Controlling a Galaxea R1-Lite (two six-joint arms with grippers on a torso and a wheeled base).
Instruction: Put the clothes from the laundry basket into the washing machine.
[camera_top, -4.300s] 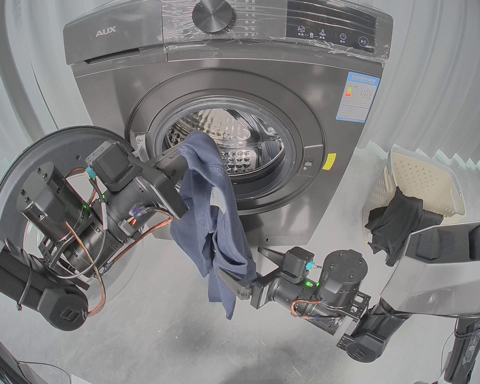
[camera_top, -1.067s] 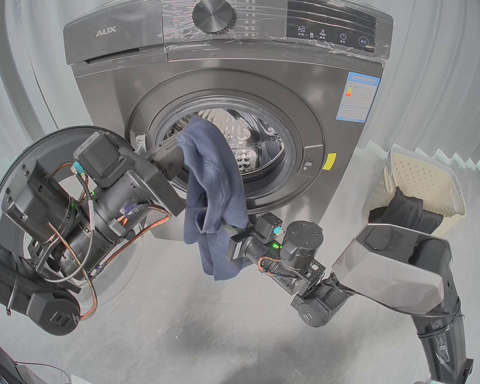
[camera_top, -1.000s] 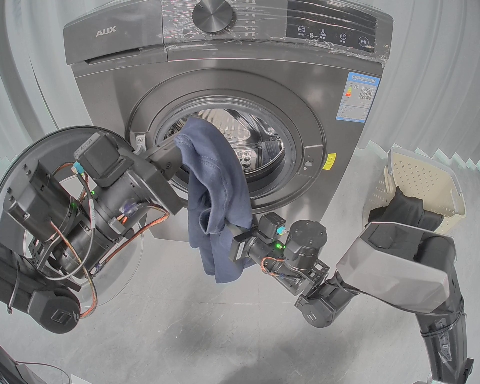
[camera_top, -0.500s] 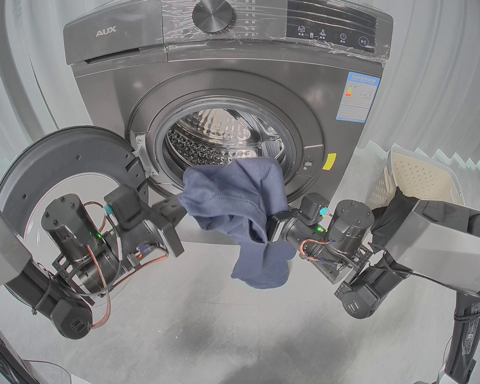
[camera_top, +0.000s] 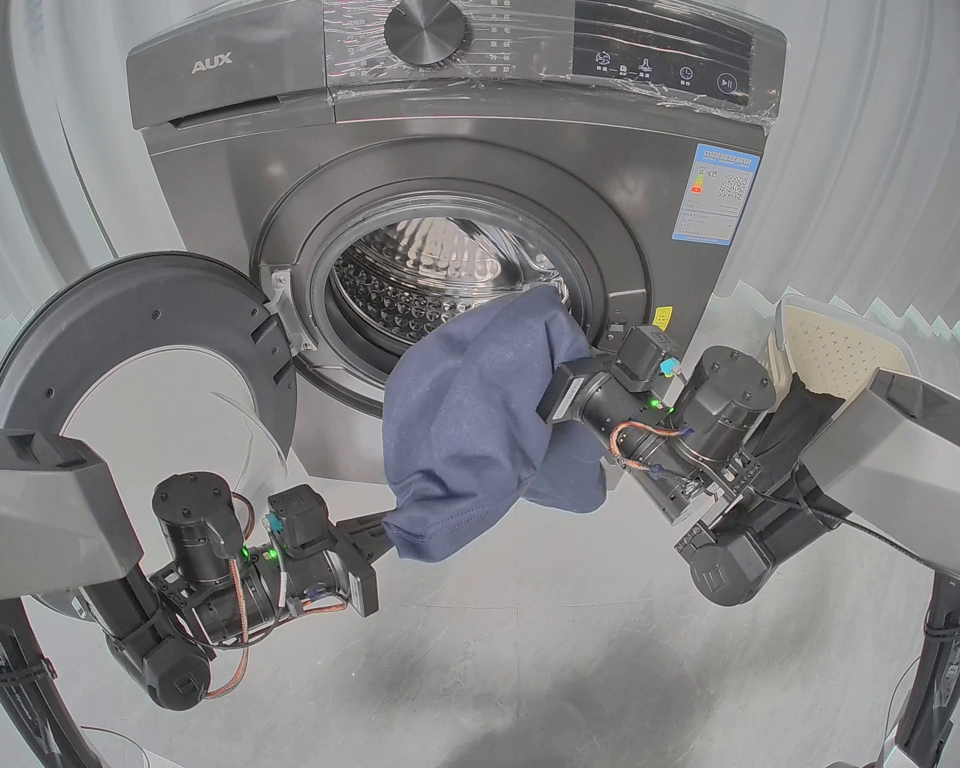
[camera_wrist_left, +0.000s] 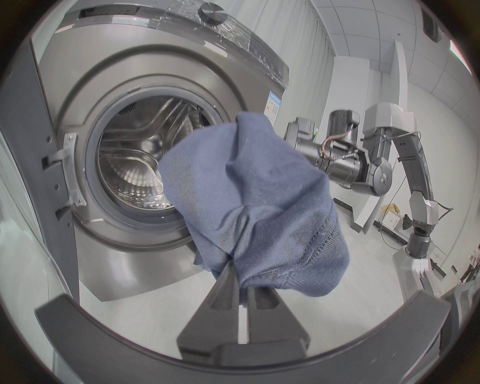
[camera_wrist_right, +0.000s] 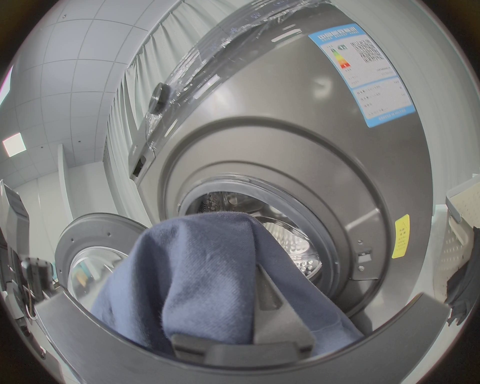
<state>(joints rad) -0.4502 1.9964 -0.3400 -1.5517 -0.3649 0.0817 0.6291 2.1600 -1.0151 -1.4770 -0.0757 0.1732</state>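
While the left gripper (camera_wrist_left: 240, 276) pinches the low hem of the shirt (camera_top: 470, 420) and the right gripper (camera_top: 548, 392) clamps its top at the washing machine (camera_top: 450, 150) mouth, I'd raise that hem first, then feed everything inside.

Floor (camera_top: 500, 680): pale grey, smooth, slightly glossy. Curtain (camera_top: 860, 170): pale, pleated, hung across the back of the room. Ceiling (camera_wrist_right: 75, 60): square white tiles, with lit panels (camera_wrist_right: 14, 144). Wall (camera_wrist_left: 345, 90): plain white.
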